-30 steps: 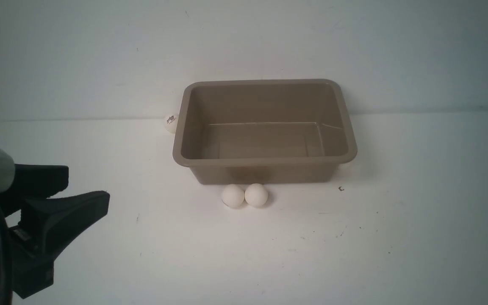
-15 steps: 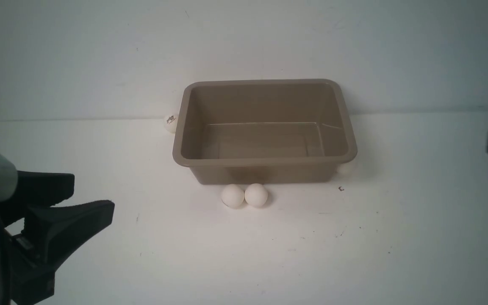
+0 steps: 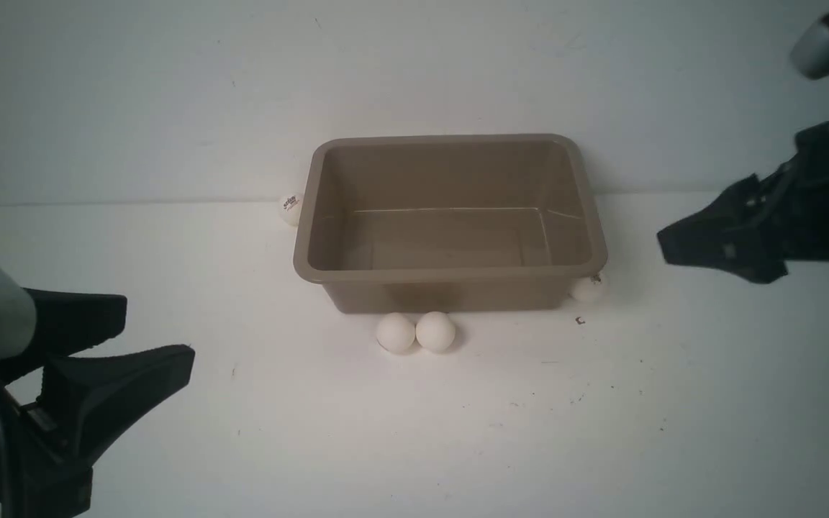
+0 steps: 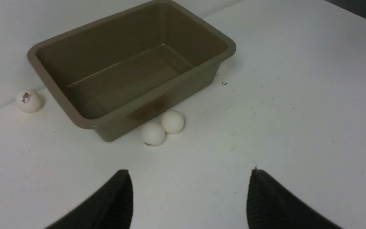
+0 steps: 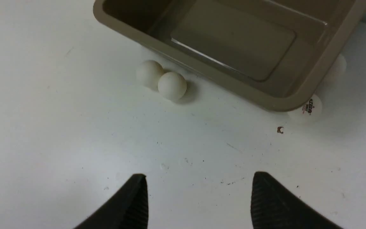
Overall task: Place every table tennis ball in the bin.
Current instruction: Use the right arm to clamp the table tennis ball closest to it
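on the table (image 3: 314,432), the bin (image 3: 450,272) looks empty; balls (image 3: 395,332) lie outside; left gripper (image 4: 190,173) and right gripper (image 5: 200,175): jaws apart, unladen.

Worktop (image 3: 414,432) was plain matte white, scuffed with small dark specks, plus one tiny dark mark (image 3: 579,321) right of centre. Back wall (image 3: 170,86) was plain white too, meeting the worktop at a faint seam. Light was soft, shadows weak.

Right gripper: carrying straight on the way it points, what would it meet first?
Probably the table, short of the bin, near the two plain balls at its front; depth unclear.
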